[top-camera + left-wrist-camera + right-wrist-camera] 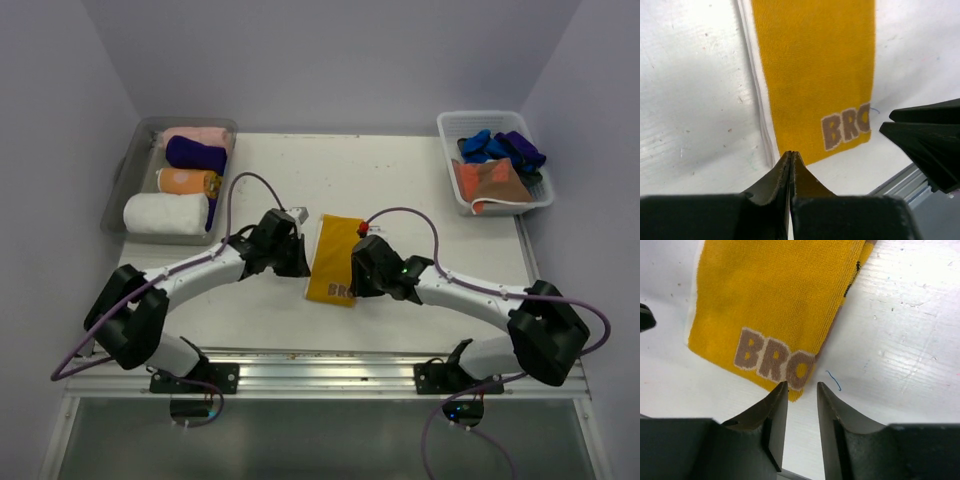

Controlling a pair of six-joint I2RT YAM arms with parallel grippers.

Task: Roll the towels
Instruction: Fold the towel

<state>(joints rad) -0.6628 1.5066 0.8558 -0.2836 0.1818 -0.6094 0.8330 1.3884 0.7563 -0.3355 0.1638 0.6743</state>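
Observation:
A mustard yellow towel (333, 258) with dark lettering lies flat on the table as a long folded strip, its lettered end nearest me. My left gripper (300, 262) is shut and holds nothing; in the left wrist view its tips (791, 153) sit just off the near left corner of the towel (815, 75). My right gripper (355, 275) is open a little. Its tips (802, 385) straddle the near right corner of the towel (775, 305) without holding it. More towels lie in the basket: blue ones (500, 148) and a rust-brown one (490, 182).
A clear grey tray (120, 190) at the back left holds rolled pink (200, 136), purple (195, 154), orange (186, 181) and white (165, 213) towels. A white slotted basket (490, 116) stands at the back right. A metal rail (320, 370) runs along the near table edge.

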